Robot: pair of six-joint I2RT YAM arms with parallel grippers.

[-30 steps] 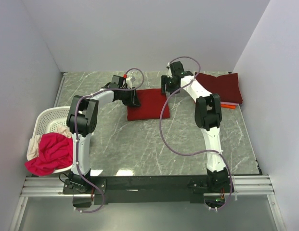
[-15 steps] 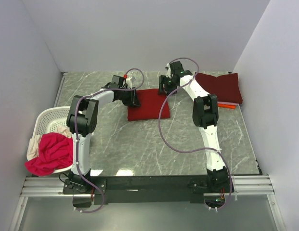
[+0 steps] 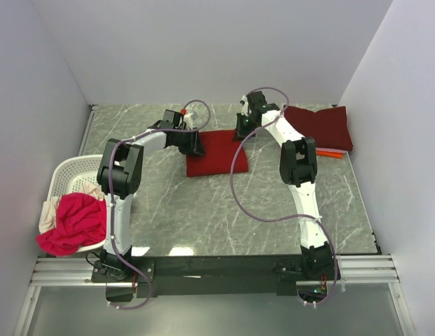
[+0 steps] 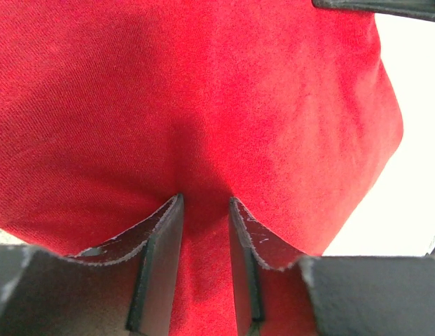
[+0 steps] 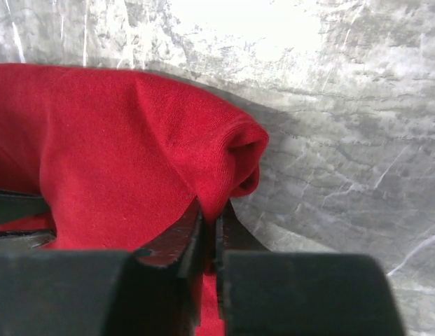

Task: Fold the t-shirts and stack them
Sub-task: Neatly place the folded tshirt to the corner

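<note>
The grey marble-patterned desk (image 3: 203, 210) carries a flat folded red cloth t-shirt (image 3: 216, 152) toward its far side. One rolled corner of this shirt is pinched in the right gripper's fingers. Right of the red shirt, and apart from it, a folded dark maroon cloth t-shirt (image 3: 319, 126) lies in the far corner. A strip of orange cloth (image 3: 331, 153) shows from under its near edge. Well left of the red shirt and nearer, a white plastic lattice basket (image 3: 63, 171) sits at the desk's edge.
</note>
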